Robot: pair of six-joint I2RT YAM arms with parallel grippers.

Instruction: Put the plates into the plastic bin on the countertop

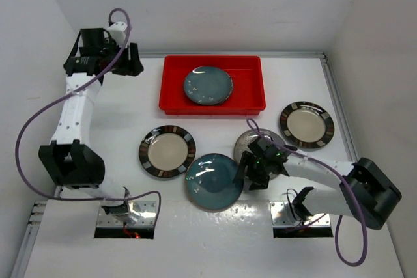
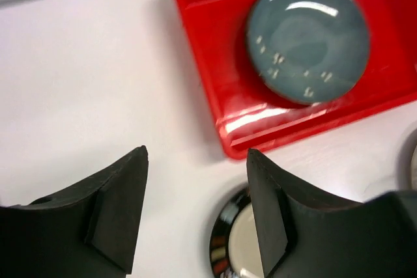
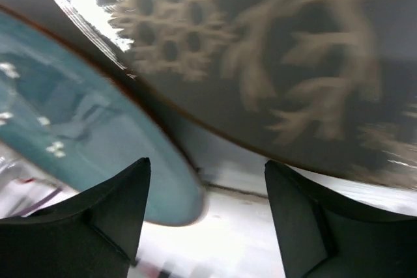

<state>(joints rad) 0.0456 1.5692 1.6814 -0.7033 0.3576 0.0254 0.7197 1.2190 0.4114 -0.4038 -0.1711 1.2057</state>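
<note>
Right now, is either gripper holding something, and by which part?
Nothing is held. The left gripper hangs open above the countertop; the right gripper is open near the grey plate, not gripping it.

Five plates [image 1: 212, 183], one red bin [image 1: 247, 86]

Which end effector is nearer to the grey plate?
Right. The right end effector is at the edge of the grey plate; the left end effector is far away, beside the left end of the red bin.
</note>
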